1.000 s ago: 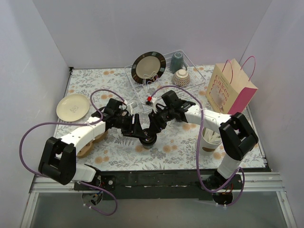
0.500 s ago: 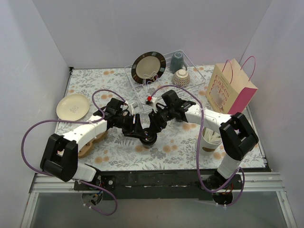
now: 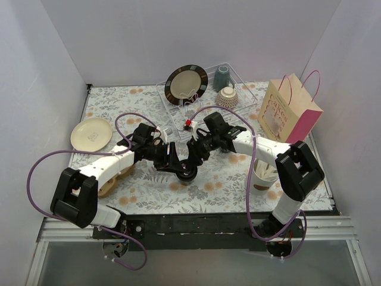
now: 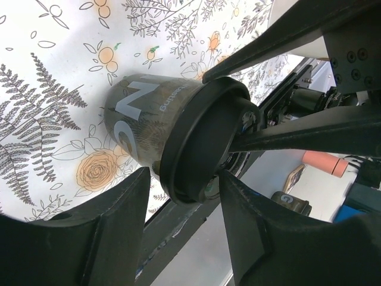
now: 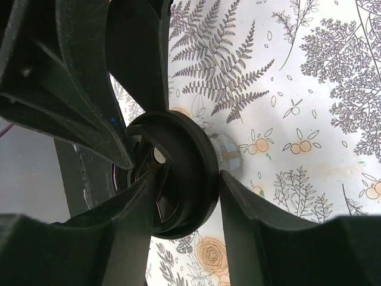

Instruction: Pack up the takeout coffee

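Left arm (image 3: 104, 165) and right arm (image 3: 262, 147): white shells on the long links, bulky matte-black housings at the joints and shoulders. A thin purple cable (image 3: 36, 167) hung in a loose loop beside the left arm. A second purple cable (image 3: 249, 190) trailed along the right arm.

Left claw (image 4: 184, 179): two broad, smooth black fingers (image 4: 107, 226), thick at the root and narrowing toward the tips. Right claw (image 5: 184, 179): same make, with black wedge-shaped fingers (image 5: 262, 232). A black block (image 4: 357, 53) on the right wrist carried several small round screw heads.
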You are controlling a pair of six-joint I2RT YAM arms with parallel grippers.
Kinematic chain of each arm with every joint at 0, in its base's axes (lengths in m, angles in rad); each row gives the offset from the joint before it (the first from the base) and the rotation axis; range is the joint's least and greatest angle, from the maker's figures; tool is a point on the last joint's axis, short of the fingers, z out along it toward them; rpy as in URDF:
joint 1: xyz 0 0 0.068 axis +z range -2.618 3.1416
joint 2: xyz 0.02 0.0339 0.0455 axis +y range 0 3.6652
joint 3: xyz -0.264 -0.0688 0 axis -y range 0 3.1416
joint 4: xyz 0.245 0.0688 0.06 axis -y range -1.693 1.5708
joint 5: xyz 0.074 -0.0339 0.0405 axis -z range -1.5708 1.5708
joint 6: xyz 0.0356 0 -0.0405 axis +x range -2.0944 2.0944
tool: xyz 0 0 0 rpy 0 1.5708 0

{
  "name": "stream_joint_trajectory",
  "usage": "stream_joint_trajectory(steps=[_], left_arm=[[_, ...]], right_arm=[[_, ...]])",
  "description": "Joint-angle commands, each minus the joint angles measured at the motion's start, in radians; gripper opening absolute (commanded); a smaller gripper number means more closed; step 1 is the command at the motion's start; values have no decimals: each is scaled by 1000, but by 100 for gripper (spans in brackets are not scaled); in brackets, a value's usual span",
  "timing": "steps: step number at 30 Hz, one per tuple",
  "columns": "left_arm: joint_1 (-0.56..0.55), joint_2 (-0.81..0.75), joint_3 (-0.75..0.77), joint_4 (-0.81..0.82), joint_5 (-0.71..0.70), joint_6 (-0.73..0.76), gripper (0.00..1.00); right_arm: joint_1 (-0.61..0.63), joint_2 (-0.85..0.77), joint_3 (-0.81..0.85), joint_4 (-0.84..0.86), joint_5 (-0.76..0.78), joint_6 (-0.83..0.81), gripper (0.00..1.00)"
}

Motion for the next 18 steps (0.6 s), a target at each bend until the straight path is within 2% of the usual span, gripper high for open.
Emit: stream_joint_trajectory(steps=[1,6,18], left_arm=[[-7,-2,-13,17,-46,6,48],[-7,0,-16,5,-65,8,47],[-9,0,-23,-32,-108,8,46]], right_arm=[[3,-3,1,-45,55,-60,54],[1,-10,2,-43,46,-40,60],[-23,-58,-2,-3,0,44,63]])
